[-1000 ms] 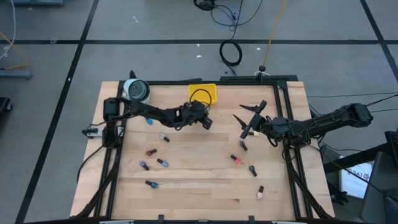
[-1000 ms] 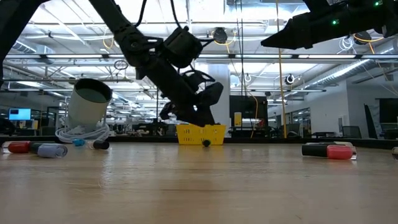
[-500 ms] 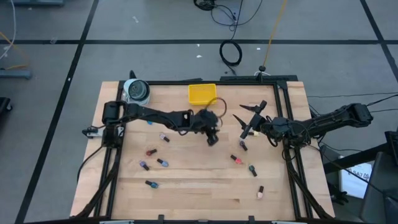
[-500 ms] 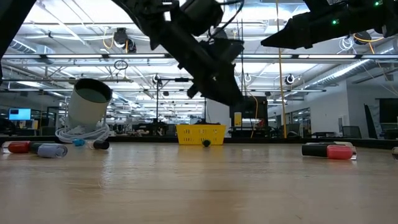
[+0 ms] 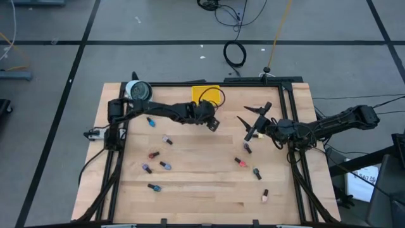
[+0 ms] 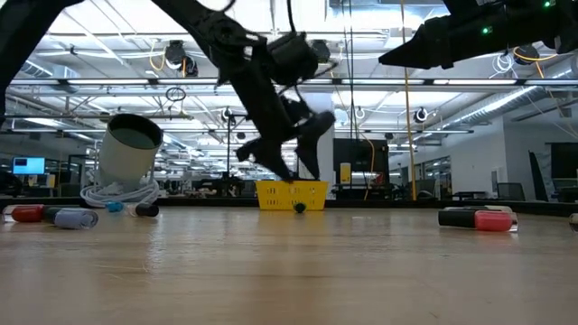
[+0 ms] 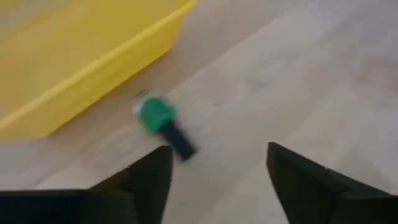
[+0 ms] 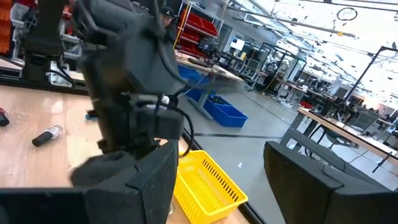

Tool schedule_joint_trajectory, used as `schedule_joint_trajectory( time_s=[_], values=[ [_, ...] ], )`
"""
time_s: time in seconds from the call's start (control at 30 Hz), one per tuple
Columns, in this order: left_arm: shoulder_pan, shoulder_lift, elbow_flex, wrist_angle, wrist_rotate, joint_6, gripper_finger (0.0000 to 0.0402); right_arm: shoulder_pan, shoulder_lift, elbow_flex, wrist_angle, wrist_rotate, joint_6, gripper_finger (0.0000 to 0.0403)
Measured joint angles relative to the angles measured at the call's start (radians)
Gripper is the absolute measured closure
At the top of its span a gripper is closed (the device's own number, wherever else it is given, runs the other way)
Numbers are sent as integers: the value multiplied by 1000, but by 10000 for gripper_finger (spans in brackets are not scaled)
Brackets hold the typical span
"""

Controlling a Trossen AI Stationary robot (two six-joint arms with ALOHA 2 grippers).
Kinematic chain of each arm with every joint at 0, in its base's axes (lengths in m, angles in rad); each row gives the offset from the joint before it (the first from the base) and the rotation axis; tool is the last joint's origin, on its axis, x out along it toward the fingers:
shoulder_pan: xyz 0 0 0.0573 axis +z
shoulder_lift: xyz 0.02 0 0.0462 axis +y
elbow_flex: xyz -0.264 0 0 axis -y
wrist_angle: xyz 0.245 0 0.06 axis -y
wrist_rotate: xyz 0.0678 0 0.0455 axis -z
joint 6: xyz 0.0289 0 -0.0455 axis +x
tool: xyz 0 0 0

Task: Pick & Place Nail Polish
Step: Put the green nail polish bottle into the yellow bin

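Note:
A green nail polish bottle [image 7: 158, 118] with a dark cap lies on its side on the wood, just outside the yellow tray [image 7: 74, 68]. The low view shows it as a small dark spot [image 6: 299, 208] in front of the tray [image 6: 291, 193]. My left gripper [image 7: 217, 168] hovers open above and beside it, fingers slanting down, near the tray's near edge [image 5: 214, 124]. Several more bottles lie flat on the table, a group at the left [image 5: 158, 166] and a group at the right [image 5: 241, 163]. My right gripper [image 5: 250, 124] waits open and level, raised above the right half.
A grey-white tape roll [image 5: 138, 92] stands at the far left corner, with a coil of cable at its foot [image 6: 113, 194]. The black frame rails [image 5: 285, 107] run along the table's edges. Bare wood lies in the middle, between the two bottle groups.
My left gripper swung up and away from the tray toward the table's right and near side, then came back beside the tray and tipped further down. Its fingers have spread apart in the low view. The bottles on the table have stayed put.

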Motion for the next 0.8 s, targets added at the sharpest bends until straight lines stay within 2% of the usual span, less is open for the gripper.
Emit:
schedule_joint_trajectory(
  time_s=[0.1,0.23,0.47,0.8],
  values=[
    [4,42,17,-17,-33,-28,106,0,0,0,2,0,-3,179],
    [15,103,49,-36,-50,-29,103,2,0,0,2,0,-4,179],
    [31,169,113,-80,-65,-25,132,2,0,0,1,2,-3,179],
    [46,166,116,-162,-78,-19,199,2,0,0,-6,3,7,179]
  ],
)
